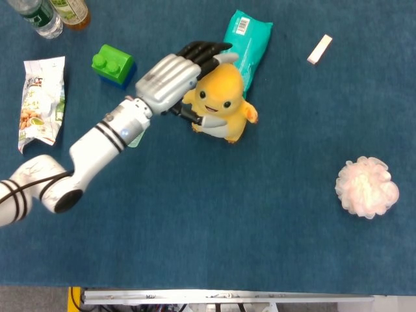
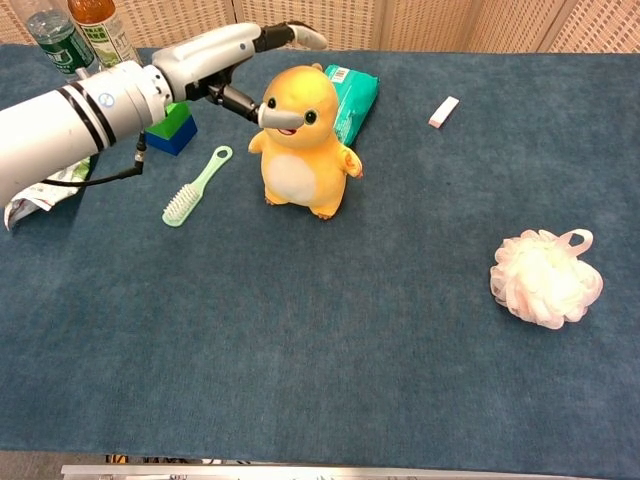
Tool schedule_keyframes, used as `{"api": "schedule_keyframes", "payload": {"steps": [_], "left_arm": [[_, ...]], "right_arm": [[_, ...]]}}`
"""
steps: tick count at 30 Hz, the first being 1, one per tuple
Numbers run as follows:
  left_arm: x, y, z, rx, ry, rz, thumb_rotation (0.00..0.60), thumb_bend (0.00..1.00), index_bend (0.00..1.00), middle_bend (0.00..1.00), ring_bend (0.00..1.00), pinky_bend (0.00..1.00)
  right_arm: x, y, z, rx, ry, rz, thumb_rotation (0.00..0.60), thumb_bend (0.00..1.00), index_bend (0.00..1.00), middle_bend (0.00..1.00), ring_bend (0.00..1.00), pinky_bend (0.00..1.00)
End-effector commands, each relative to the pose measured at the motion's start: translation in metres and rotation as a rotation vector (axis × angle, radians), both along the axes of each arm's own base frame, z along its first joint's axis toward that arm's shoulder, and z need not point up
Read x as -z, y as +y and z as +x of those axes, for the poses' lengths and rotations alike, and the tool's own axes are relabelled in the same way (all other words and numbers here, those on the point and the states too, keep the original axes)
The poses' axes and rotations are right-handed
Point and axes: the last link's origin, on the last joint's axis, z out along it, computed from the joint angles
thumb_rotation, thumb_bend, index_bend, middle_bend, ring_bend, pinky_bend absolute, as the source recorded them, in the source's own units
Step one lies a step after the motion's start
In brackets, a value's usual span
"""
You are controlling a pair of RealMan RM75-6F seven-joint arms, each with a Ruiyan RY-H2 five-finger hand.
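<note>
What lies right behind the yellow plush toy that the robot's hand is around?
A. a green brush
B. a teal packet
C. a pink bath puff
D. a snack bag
B: the teal packet lies just behind the yellow plush toy, which the left hand touches at the head.
</note>
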Motion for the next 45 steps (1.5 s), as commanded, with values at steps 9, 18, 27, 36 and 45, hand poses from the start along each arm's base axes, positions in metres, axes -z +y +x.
{"api": "schedule_keyframes", "payload": {"steps": [9, 18, 27, 36, 45], "left_arm": [[0.025, 0.004, 0.017, 0.011, 0.014, -0.044, 0.298, 0.06, 0.1, 0.05, 0.03, 0.05], [0.029, 0.002, 0.009, 0.016, 0.057, -0.033, 0.296, 0.06, 0.1, 0.05, 0.03, 0.05], [0.005, -0.001, -0.003, -0.012, 0.035, 0.008, 0.298, 0.06, 0.1, 0.05, 0.03, 0.05], [0.008, -0.002, 0.021, -0.004, -0.036, -0.021, 0.296, 0.06, 0.1, 0.05, 0.03, 0.05], [0.032, -0.002, 0.043, 0.013, -0.025, -0.07, 0.295, 0.06, 0.1, 0.05, 0.03, 0.05]], "right_arm": [[-0.003, 0.001, -0.003, 0.012, 0.003, -0.009, 0.6, 0.17, 0.25, 0.38, 0.3, 0.3], [-0.002, 0.001, -0.003, 0.013, 0.001, -0.009, 0.6, 0.17, 0.25, 0.38, 0.3, 0.3], [0.0, 0.0, -0.001, -0.001, -0.007, 0.001, 0.6, 0.17, 0.25, 0.38, 0.3, 0.3], [-0.001, 0.0, -0.002, -0.002, -0.009, -0.003, 0.6, 0.17, 0.25, 0.38, 0.3, 0.3], [-0.006, 0.003, -0.005, 0.01, -0.006, -0.017, 0.6, 0.17, 0.25, 0.38, 0.3, 0.3]]}}
